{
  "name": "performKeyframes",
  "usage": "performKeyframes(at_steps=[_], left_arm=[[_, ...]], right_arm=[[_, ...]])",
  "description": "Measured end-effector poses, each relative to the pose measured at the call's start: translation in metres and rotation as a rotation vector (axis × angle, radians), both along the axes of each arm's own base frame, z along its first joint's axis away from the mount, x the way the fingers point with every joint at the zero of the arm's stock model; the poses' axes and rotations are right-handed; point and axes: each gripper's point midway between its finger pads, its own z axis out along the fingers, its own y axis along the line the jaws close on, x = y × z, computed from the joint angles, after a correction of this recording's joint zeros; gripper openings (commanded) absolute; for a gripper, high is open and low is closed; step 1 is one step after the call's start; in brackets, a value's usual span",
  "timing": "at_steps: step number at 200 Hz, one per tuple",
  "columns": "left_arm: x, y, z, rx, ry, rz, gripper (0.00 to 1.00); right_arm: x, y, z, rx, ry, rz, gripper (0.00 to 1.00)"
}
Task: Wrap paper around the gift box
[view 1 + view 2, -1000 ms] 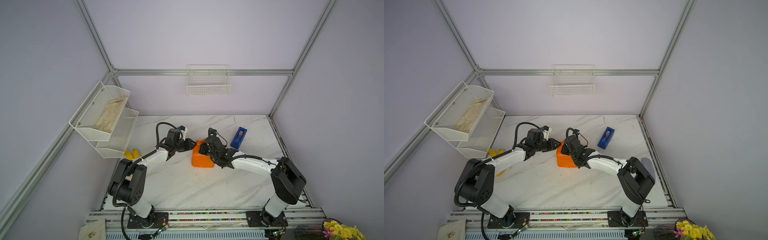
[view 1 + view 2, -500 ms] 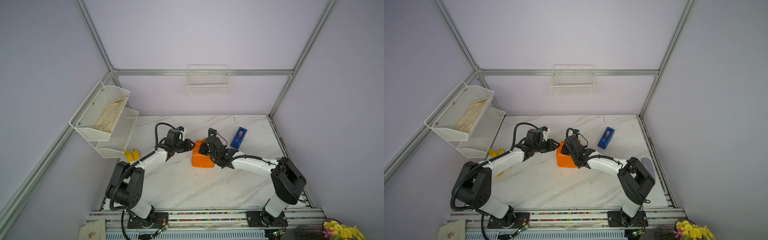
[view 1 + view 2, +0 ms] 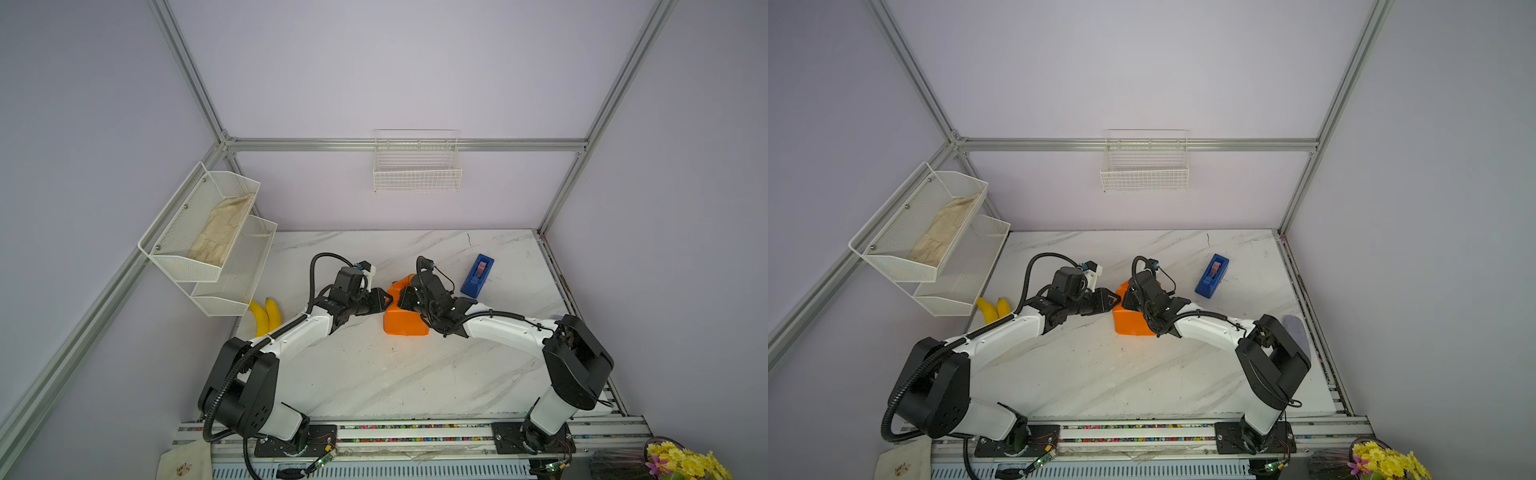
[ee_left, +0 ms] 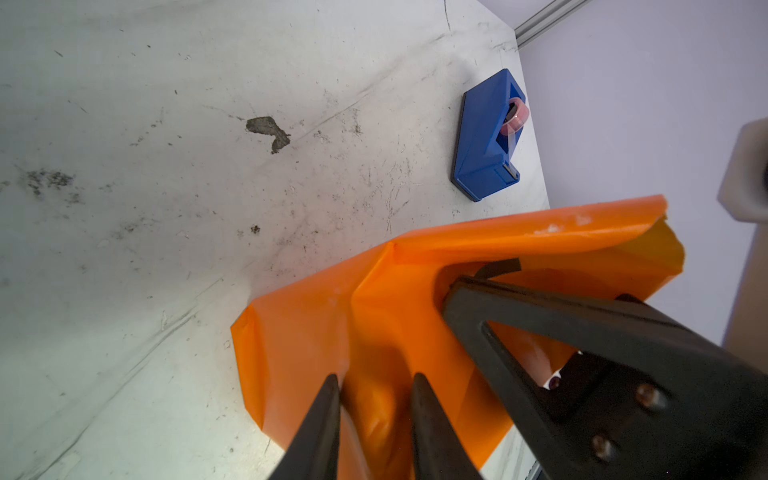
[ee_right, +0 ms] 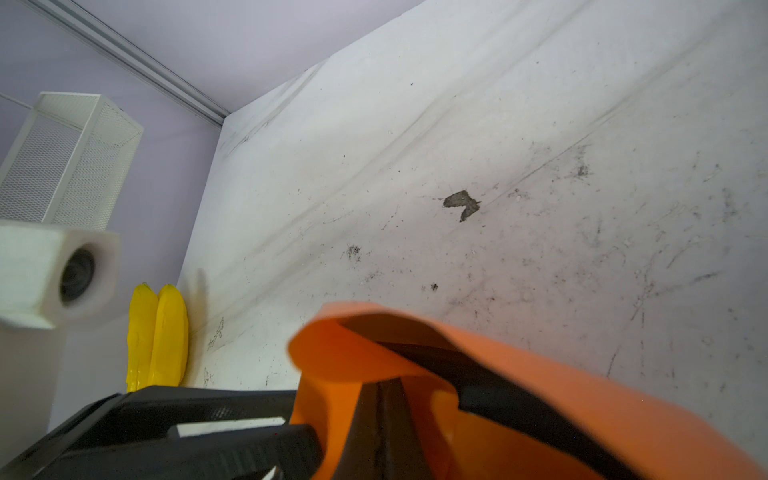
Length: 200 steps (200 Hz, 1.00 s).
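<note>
Barely anything has moved over the last second. The left arm (image 3: pixel 291 336) has swung its shoulder end a hair further left, while the paper (image 3: pixel 405 326) and the right arm (image 3: pixel 507 328) sit where they were.

Fingers first. On the left gripper (image 4: pixel 376 376) the two black fingers (image 4: pixel 328 415) stand a little apart with a puffy fold of the orange sheet between them. Whether they actually pinch it, can't tell. The right gripper (image 5: pixel 380 390) has its fingers pressed together, tucked under a curled-over lip of paper, and I can't tell if any paper is nipped between them. Both grippers come at the bundle from opposite sides, tips nearly meeting.

As for looks, the paper is bright orange, thin and slightly shiny. It's creased into sharp ridges and folded into a boxy hump with one flap standing up. I can't see the gift box itself, only paper shows. That bundle sits mid-table on the scuffed white marble-look table (image 3: pixel 374 374).

Near it, toward the back right, lies a plain blue tape dispenser (image 3: pixel 477 276) with a pinkish roll, no lettering I can read. Two yellow bananas (image 3: pixel 264 316) lie at the left edge, below a white mesh rack (image 3: pixel 208 245).
</note>
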Motion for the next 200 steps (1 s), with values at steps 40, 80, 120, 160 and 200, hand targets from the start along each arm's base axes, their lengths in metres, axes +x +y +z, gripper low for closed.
performKeyframes(at_steps=[40,80,120,160,200], left_arm=[[0.001,0.000,0.000,-0.003,-0.006,0.001,0.26],[0.001,0.000,0.000,-0.002,-0.008,0.004,0.25],[0.001,0.000,0.000,-0.001,-0.008,0.004,0.25],[0.001,0.000,0.000,0.000,-0.008,0.005,0.25],[0.001,0.001,0.000,0.000,-0.009,0.005,0.26]], right_arm=[[-0.012,0.003,0.004,0.029,0.018,0.052,0.05],[-0.027,0.017,0.017,0.096,0.013,0.139,0.04],[-0.033,0.017,0.007,0.090,0.041,0.159,0.00],[-0.020,-0.001,0.001,0.057,0.049,0.078,0.00],[-0.007,-0.028,0.000,0.035,0.051,0.008,0.00]])
